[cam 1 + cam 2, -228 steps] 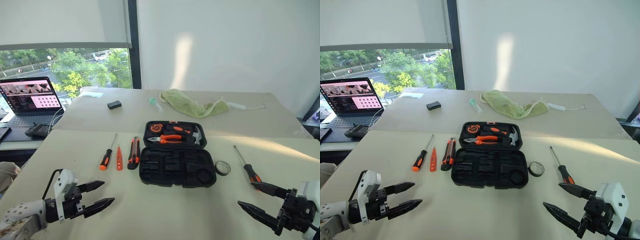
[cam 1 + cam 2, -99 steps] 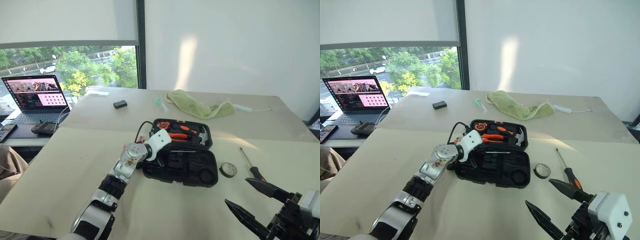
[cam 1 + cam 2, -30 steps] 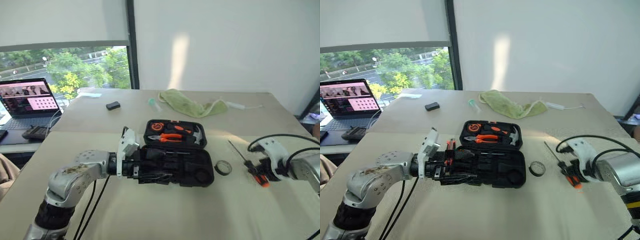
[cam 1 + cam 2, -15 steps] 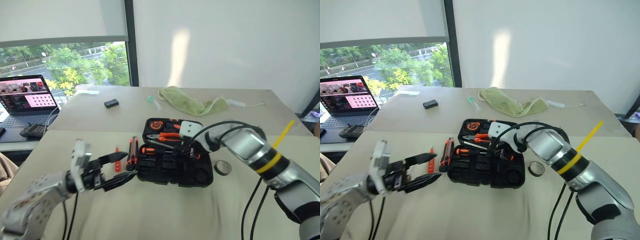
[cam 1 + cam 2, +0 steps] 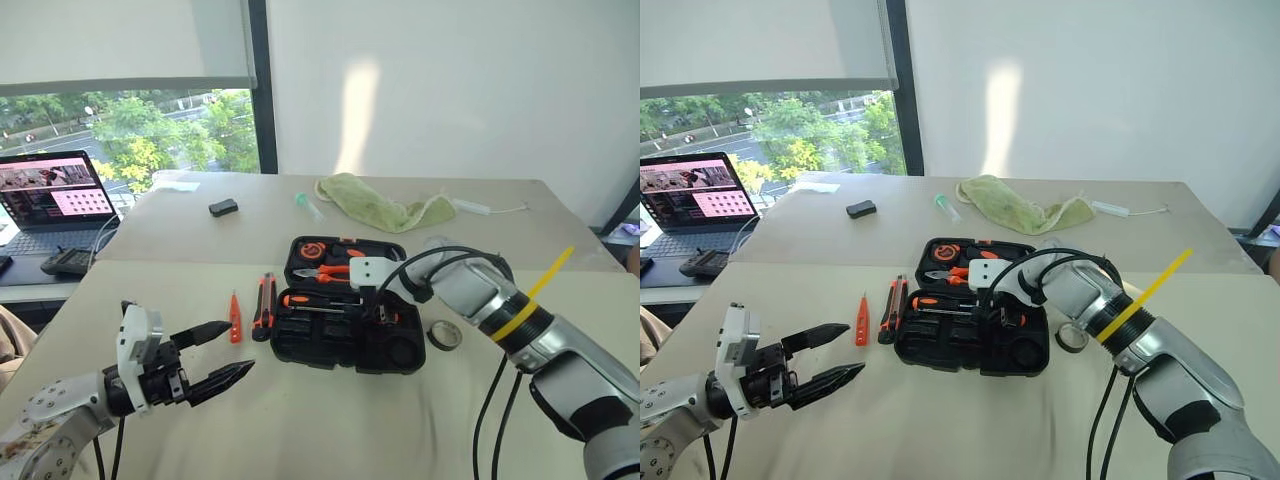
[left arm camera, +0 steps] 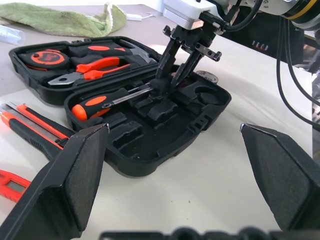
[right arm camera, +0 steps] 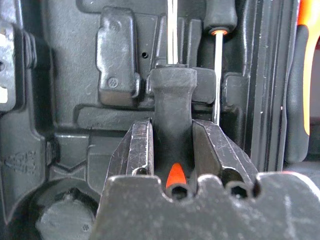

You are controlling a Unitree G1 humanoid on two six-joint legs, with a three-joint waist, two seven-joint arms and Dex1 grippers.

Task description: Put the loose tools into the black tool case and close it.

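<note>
Here, seating second screwdriver (image 7: 172, 100) into tool case (image 5: 345, 345): right gripper (image 6: 172, 85) clamped on handle; left gripper (image 5: 222, 353) wide, empty. Next: release, withdraw.

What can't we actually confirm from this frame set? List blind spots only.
- Held screwdriver: whether it is fully seated in the black tool case. The right pincer covers its handle in the eye views and the left wrist view.
- Laptop screen: its content is too small to read in the eye views.
</note>
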